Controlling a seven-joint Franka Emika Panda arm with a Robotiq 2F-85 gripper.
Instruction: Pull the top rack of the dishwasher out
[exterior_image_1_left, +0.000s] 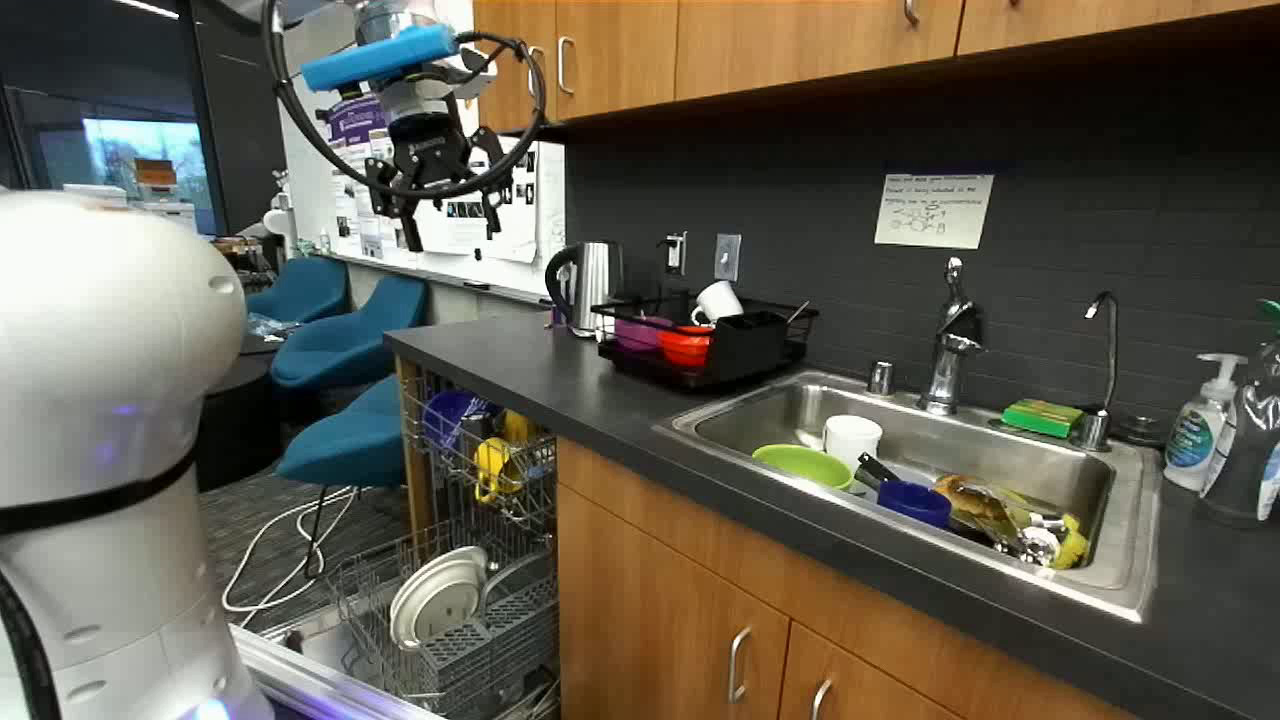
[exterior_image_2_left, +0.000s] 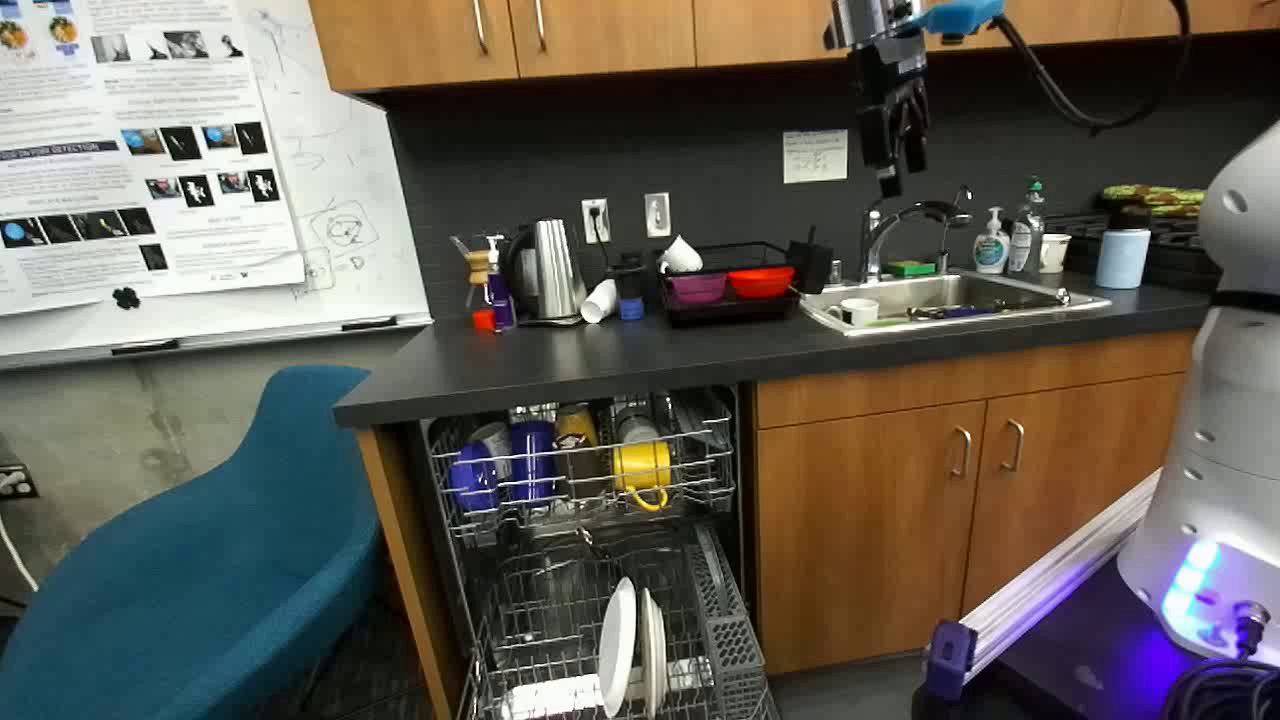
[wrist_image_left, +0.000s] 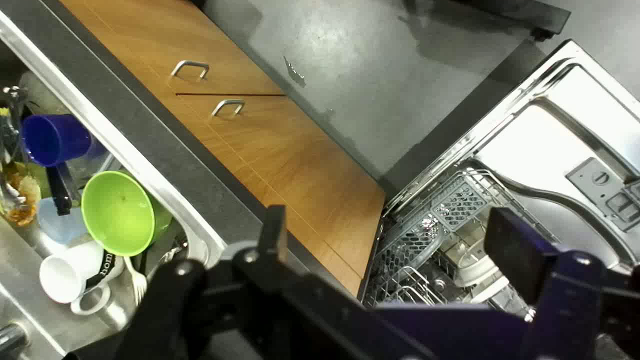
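Observation:
The top rack (exterior_image_1_left: 538, 462) is a wire basket under the counter, holding yellow and blue cups; it also shows in an exterior view (exterior_image_2_left: 712, 468). It sits mostly inside the dishwasher (exterior_image_2_left: 744, 520). The drop-down door (wrist_image_left: 540, 145) lies open in the wrist view. My gripper (exterior_image_1_left: 452, 228) is open and empty, high above the counter and apart from the rack; it also shows in an exterior view (exterior_image_2_left: 902, 172). In the wrist view its fingers (wrist_image_left: 392, 240) are spread wide. Wire loops show between them; I cannot tell which rack they belong to.
The lower rack (exterior_image_2_left: 735, 650) is pulled out over the door with white plates (exterior_image_2_left: 618, 640). The dark countertop (exterior_image_2_left: 620, 360) overhangs the racks. A black dish drainer (exterior_image_1_left: 750, 350) and a sink (exterior_image_1_left: 1135, 560) stand along it. Blue chairs (exterior_image_1_left: 350, 430) and wooden cabinets (exterior_image_2_left: 860, 520) flank the dishwasher.

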